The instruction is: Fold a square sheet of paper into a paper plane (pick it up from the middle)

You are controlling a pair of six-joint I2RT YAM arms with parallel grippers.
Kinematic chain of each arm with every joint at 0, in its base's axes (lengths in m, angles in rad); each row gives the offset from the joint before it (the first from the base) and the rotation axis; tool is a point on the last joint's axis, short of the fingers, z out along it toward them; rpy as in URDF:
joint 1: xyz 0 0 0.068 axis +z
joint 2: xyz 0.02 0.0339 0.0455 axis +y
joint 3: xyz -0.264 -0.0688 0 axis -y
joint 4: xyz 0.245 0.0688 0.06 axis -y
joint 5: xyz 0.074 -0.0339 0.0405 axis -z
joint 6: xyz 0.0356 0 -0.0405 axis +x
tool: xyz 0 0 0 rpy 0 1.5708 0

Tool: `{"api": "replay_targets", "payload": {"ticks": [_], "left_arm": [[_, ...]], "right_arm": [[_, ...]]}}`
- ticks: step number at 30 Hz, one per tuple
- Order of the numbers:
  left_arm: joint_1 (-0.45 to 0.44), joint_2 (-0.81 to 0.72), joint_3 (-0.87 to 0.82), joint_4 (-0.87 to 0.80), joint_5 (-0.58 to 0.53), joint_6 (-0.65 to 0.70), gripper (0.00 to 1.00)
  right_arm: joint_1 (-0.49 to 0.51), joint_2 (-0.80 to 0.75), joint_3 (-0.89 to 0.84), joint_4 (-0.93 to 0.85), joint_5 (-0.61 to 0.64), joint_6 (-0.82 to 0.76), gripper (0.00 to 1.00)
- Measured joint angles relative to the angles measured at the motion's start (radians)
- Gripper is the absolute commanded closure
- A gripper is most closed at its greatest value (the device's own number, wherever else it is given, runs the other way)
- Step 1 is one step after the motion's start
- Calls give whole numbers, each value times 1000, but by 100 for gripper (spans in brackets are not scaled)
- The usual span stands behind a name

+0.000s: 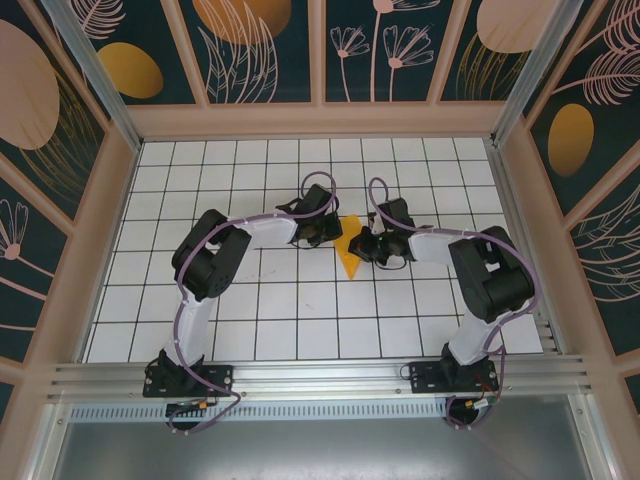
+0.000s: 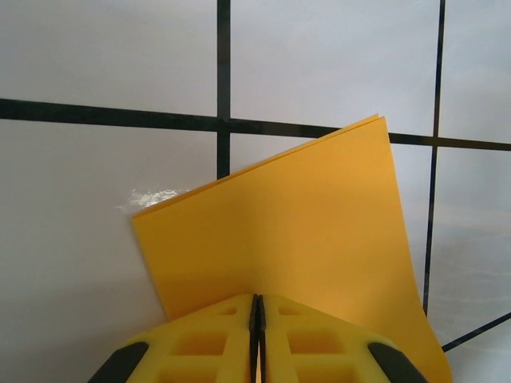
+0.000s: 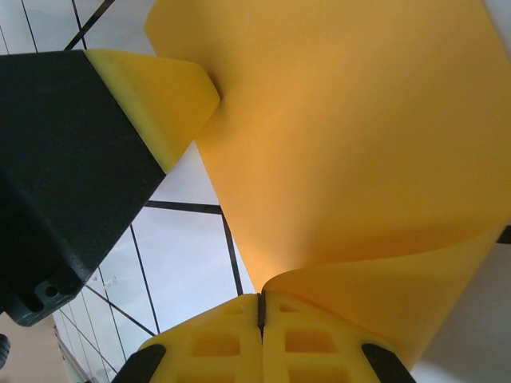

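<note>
The square sheet of paper [image 1: 349, 252] is orange-yellow and lies between my two grippers on the middle of the table, narrowing to a point toward the near edge. In the left wrist view the sheet [image 2: 303, 223] is doubled over, with two layers along its top edge. My left gripper [image 2: 257, 302] is slightly open at its lower edge. My right gripper [image 3: 260, 302] is shut on another edge, from which the paper [image 3: 359, 144] curls up and over. The left gripper's fingertips [image 3: 164, 92] press the sheet from above. From above, left gripper [image 1: 325, 235] and right gripper [image 1: 366, 246] face each other closely.
The white gridded table [image 1: 300, 310] is walled by a wooden frame with dark patterned panels [image 1: 260, 50]. An aluminium rail [image 1: 320, 375] runs along the near edge by the arm bases. Both arms bend inward over the middle tiles.
</note>
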Motion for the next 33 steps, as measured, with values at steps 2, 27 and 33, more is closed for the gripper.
{"api": "replay_targets", "payload": {"ticks": [2,27,33], "left_arm": [[0,2,3,-1,0,4,89],[0,8,14,-7,1,11,90],[0,8,14,-7,3,11,90]], "right_arm": [[0,8,2,6,-1,0,100],[0,48,11,39,-11,1,100],[0,51,11,45,-11,1,100]]}}
